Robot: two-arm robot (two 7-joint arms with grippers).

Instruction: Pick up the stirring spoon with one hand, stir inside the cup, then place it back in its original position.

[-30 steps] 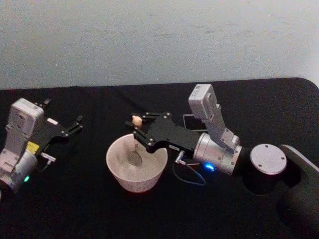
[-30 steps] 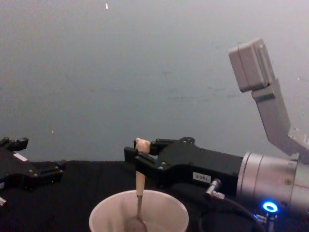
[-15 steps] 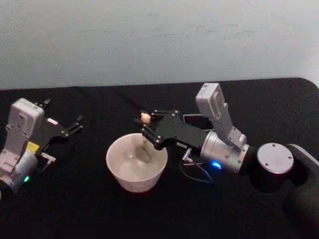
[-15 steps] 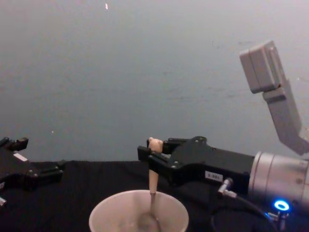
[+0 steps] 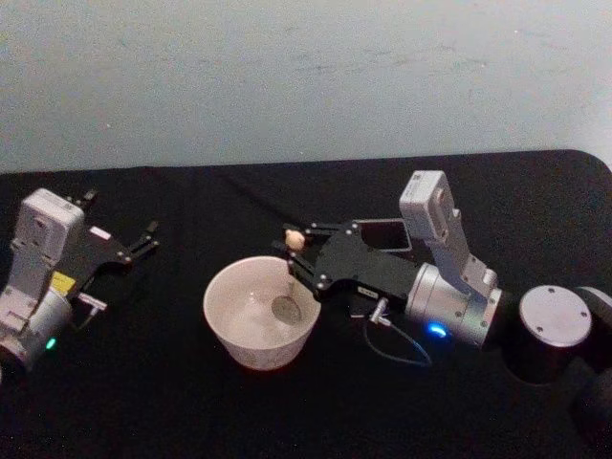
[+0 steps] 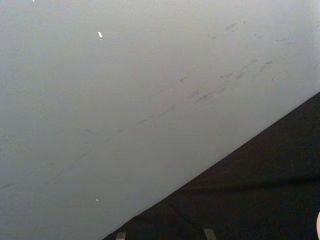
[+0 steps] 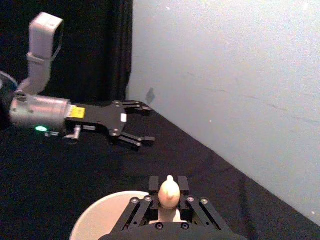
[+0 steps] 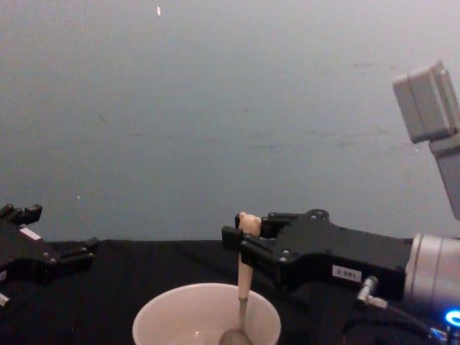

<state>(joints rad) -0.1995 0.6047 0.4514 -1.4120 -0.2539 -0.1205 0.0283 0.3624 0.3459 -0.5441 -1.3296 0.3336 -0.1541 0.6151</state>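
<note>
The cream-white cup point(image 5: 222, 320) stands at the table's middle. The stirring spoon point(image 5: 295, 239) stands nearly upright in it. Its bear-head top point(image 8: 248, 221) is above the rim and its metal bowl point(image 5: 285, 306) is low against the cup's right side. My right gripper point(image 5: 293, 256) reaches in from the right and is shut on the spoon's beige handle point(image 8: 244, 277) just under the bear head point(image 7: 169, 192). The dark square holder point(image 5: 387, 232) shows partly behind this gripper. My left gripper point(image 5: 143, 239) rests open at the far left, apart from the cup.
A black cloth covers the table point(image 5: 143, 402), with a pale wall point(image 5: 287, 76) close behind. The right arm's cable point(image 5: 397, 344) hangs in a loop above the cloth right of the cup. The left gripper point(image 7: 144, 124) shows beyond the cup rim point(image 7: 97, 220) in the right wrist view.
My right gripper has carried the spoon to the right inside the cup. The spoon's bowl has gone from the cup's middle to its right side. The left arm has not moved.
</note>
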